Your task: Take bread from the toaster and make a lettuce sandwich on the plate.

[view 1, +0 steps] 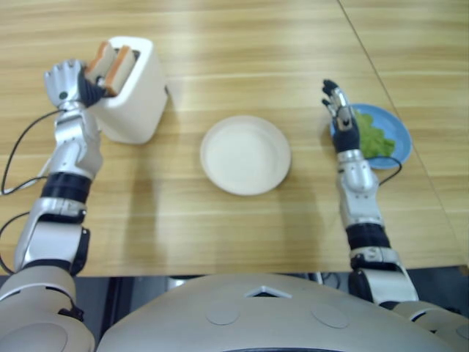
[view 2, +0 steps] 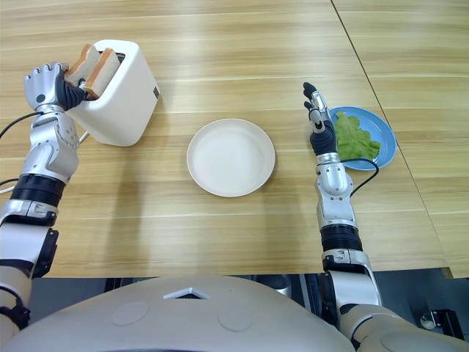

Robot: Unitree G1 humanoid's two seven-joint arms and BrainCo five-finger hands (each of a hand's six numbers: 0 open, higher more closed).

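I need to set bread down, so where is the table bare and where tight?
The white plate is bare. Bare table lies between the toaster and that plate, between it and the right hand, and along the near edge. Tight: right hand beside the blue plate, left hand at the toaster's bread.

Overall: you have a bright, evenly lit scene, and the table (view 1: pixel 220 44) is lit across its full width.
Source: light seems to come from overhead and the far side, though no lamp shows.
Glare: pale bands of sheen run across the wood in the upper part of the frame.
Toaster: the toaster (view 1: pixel 135 92) and the bread (view 1: pixel 111 64) are fully lit, with a soft shadow along its lower and right sides.
Plate: the plate (view 1: pixel 245 155) looks nearly washed out inside, with a thin shadow under its lower rim.
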